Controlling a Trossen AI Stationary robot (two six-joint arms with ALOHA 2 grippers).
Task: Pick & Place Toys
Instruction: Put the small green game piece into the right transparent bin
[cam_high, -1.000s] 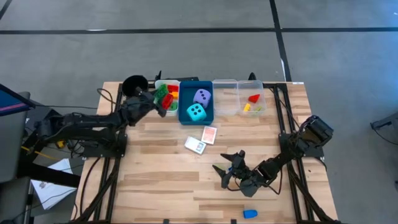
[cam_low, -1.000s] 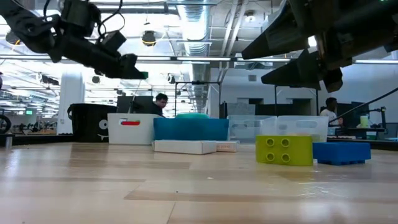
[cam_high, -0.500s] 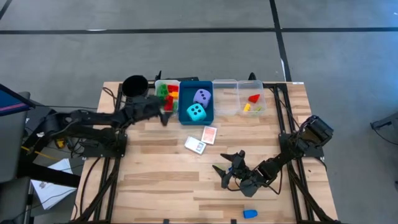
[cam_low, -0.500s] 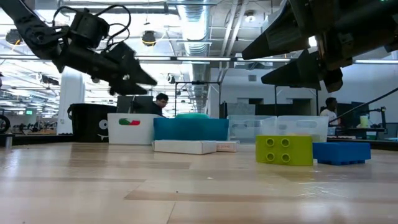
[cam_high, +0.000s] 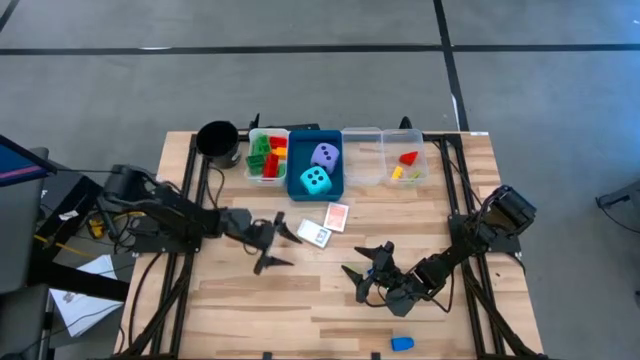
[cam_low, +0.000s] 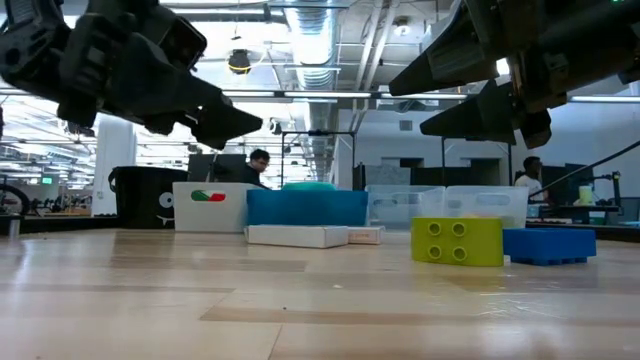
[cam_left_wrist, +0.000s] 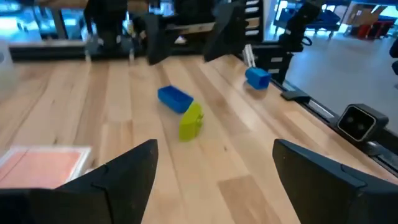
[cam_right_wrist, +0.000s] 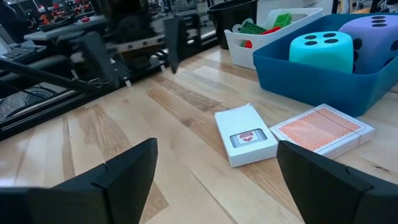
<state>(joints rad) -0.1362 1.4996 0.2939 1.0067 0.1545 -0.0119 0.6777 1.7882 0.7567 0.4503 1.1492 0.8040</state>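
Partly done: both dice (cam_high: 317, 168) sit in the blue tray (cam_high: 296, 186) at upper centre, bricks (cam_high: 266, 156) in the white tray (cam_high: 250, 170). Left to do: two card packs (cam_high: 324, 226) mid-frame, yellow brick (cam_low: 457, 241) and blue brick (cam_low: 548, 245) loose on table (cam_high: 230, 300). Left gripper (cam_high: 271, 241) and right gripper (cam_high: 367, 279) both open, empty.

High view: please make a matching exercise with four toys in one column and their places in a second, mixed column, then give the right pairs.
Things:
1. cyan die
2. green bricks
3. red brick
4. card packs

Places:
A. white tray
B. bare table, in front of the trays
C. blue tray, beside the lavender die
D. clear tray nearest the right arm

Pairs: 1-C, 2-A, 3-D, 4-B
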